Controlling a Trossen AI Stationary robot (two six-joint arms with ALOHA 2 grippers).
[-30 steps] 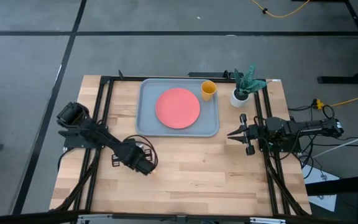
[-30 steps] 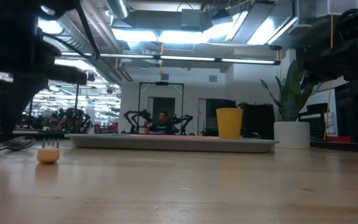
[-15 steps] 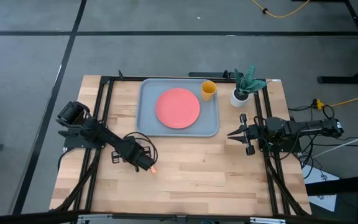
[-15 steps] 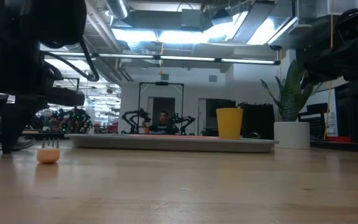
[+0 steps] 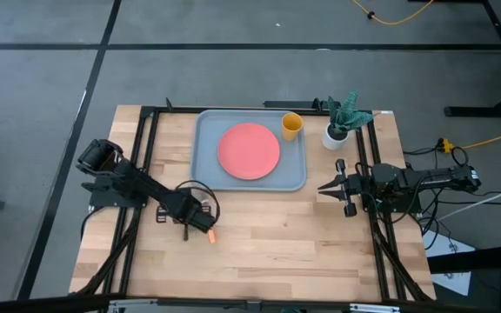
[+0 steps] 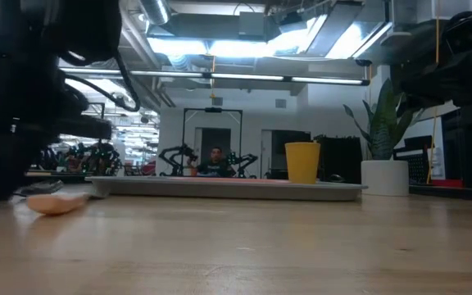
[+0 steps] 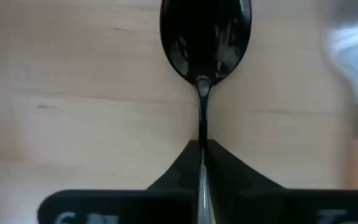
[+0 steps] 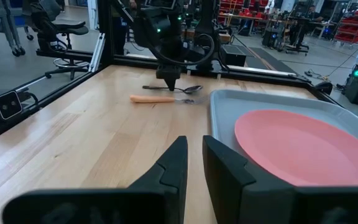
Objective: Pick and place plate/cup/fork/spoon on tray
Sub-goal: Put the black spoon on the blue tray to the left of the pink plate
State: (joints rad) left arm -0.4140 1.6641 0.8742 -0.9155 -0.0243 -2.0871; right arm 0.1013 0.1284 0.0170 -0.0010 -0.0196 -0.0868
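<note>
Spoon [image 7: 205, 37] lies flat on the desk [image 5: 303, 243], on the left arm's side, close to the tray [image 5: 205, 148]. Left tool [image 7: 202, 149] is down over its thin handle, fingers pinched together on it, so it's grasping the spoon; bowl sticks out in front. Fork [image 5: 210, 236] lies on the desk just beside, orange handle showing next to the left tool in the high view; right wrist view shows it just next to the spoon [image 8: 188, 89]. Plate [image 5: 249, 150] already sits in the tray's middle, cup [image 5: 291, 125] upright in the tray's far right corner. White pot with plant [image 5: 337, 130] stands off the tray, beside it.

Right tool [image 8: 191, 163] waits at the desk's right edge, near the tray's right side, fingers a little apart, nothing in them.

Step, as I read it: spoon pick, grip just made. Next calls for a straight lift, carry toward the tray, set down on bare tray floor clear of the plate. Thin handle could slip or swivel. Fork remains.
</note>
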